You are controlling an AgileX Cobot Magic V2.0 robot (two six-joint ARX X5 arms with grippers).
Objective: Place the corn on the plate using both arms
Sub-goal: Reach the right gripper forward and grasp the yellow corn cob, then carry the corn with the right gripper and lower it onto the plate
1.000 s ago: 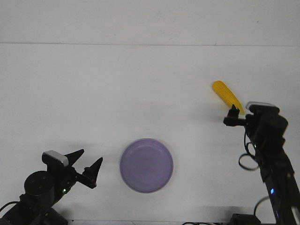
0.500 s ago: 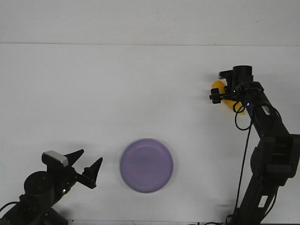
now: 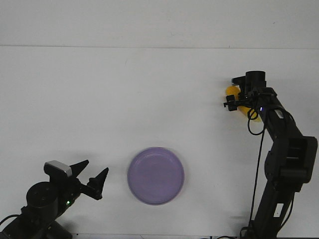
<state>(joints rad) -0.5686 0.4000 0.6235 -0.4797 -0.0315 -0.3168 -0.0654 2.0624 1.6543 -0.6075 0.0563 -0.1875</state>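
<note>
Front view: right hand (image 3: 238, 101) over corn (image 3: 231, 92), grip state unclear; left hand (image 3: 92, 179) open, far off.

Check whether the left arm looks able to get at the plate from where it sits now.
Probably yes: the left tool sits open just beside the plate, with only bare table between them.

A plain white table (image 3: 124, 99) fills nearly the whole front view, reaching the left, right and near edges of the picture. Its far edge runs as a thin straight line across the upper part. Beyond that edge stands a bare white wall (image 3: 159, 22). The light is even and soft, with faint shadows.
</note>
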